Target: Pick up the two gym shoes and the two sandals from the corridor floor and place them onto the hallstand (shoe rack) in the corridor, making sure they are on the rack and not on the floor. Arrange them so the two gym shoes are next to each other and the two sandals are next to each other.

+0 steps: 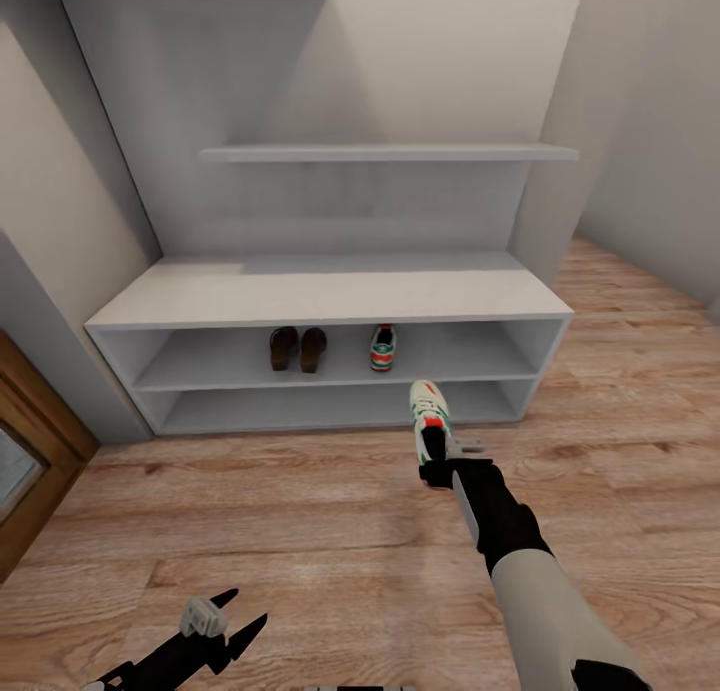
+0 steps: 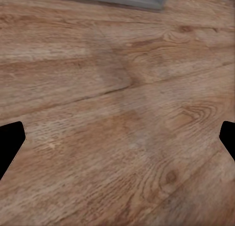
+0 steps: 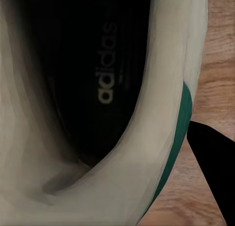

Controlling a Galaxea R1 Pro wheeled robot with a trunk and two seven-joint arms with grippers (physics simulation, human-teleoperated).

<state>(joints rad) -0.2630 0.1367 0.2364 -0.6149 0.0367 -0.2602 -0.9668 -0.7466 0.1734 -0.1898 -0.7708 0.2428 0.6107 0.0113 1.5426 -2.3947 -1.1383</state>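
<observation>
At centre frame in the head view, the right pincer [image 1: 437, 463] grips a gym shoe [image 1: 428, 412] by its heel, toe pointing at the hallstand [image 1: 330, 296], above the corridor floor [image 1: 300, 531]. On the upper open shelf sit the two sandals [image 1: 298, 349] side by side, and just right of them the other gym shoe [image 1: 383, 348]. The left pincer [image 1: 222, 626], lower left, hangs spread apart and empty.

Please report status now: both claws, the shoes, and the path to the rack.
Right claw shut on second gym shoe, held before the hallstand. Left claw open, low over floor. Two sandals and first gym shoe on upper shelf. Path looks clear.
</observation>
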